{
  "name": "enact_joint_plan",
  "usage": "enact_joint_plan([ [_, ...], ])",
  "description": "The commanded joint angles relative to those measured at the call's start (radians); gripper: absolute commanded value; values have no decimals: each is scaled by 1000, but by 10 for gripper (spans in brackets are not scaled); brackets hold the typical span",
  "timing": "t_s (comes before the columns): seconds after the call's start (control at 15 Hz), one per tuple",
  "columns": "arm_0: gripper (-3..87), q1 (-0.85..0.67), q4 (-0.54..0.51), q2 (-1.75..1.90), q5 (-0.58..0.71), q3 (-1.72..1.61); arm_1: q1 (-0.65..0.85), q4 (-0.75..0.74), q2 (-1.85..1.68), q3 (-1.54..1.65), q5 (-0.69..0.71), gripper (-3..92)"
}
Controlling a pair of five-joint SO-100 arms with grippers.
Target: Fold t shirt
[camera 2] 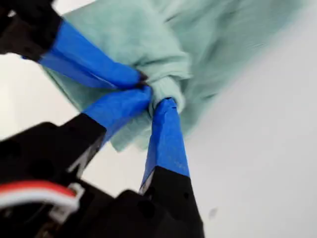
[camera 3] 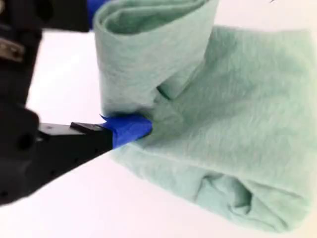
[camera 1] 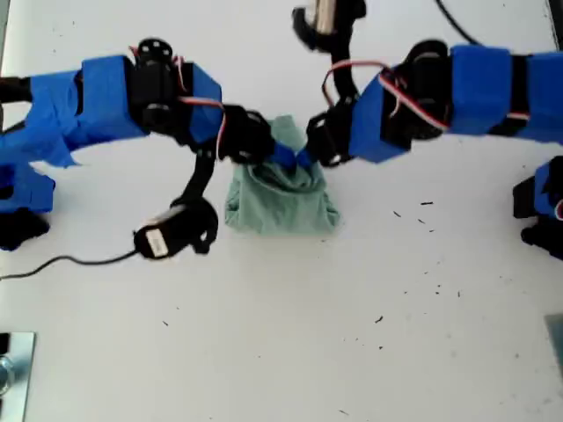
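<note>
The pale green t shirt (camera 1: pixel 281 207) lies bunched in a small folded heap on the white table (camera 1: pixel 290 352). In the exterior view two blue-taped arms reach in from either side, and their tips meet over the heap's middle. In the first wrist view my first gripper (camera 2: pixel 154 99) is shut on a rolled fold of the t shirt (camera 2: pixel 148 44), with the other gripper's blue finger (camera 2: pixel 94 59) touching the same fold. In the second wrist view my second gripper (camera 3: pixel 146 124) pinches a raised fold of the t shirt (camera 3: pixel 237 109). One of its fingers is hidden by cloth.
A wrist camera (camera 1: pixel 171 233) with a black cable hangs beside the heap on the exterior view's left. Another camera (camera 1: pixel 321 18) sits at the far edge. A metal piece (camera 1: pixel 13 374) is at the near corner on the exterior view's left. Small dark specks dot the table.
</note>
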State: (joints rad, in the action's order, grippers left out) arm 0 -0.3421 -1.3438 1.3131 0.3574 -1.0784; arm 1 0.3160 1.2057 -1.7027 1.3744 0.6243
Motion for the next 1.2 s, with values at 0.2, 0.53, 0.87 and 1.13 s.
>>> enact_joint_plan([
  [0.2,342,-212,57,417,-29,-371,457,-167,-738,479,146,192],
  [0.53,256,-270,330,1290,-23,-1221,446,135,-1405,936,57,188],
  [0.87,153,-5,362,2010,-196,-1853,109,97,-1799,1482,-156,187],
  [1.13,132,160,370,2283,-310,-2169,95,57,-1799,1738,-229,123],
])
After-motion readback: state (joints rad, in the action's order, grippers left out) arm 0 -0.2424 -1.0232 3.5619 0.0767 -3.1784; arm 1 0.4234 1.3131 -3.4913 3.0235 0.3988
